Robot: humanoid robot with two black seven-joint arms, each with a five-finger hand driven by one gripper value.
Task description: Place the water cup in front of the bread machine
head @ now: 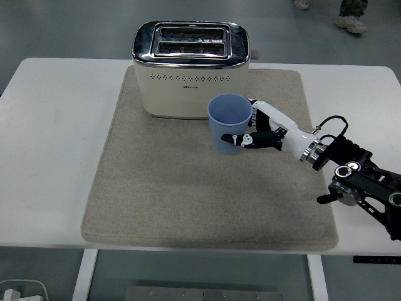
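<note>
Bare mat (pixel 163 200) lies near and left of the blue cup (pixel 228 130), which is held upright just before the toaster (pixel 190 68); the right robot hand (pixel 266 130) is clamped around it.

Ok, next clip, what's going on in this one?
The robot's right hand has its fingers wrapped around a blue cup, upright just in front of the cream toaster. Whether the cup rests on the beige mat or hangs just above it is unclear. The left arm is out of view.
</note>
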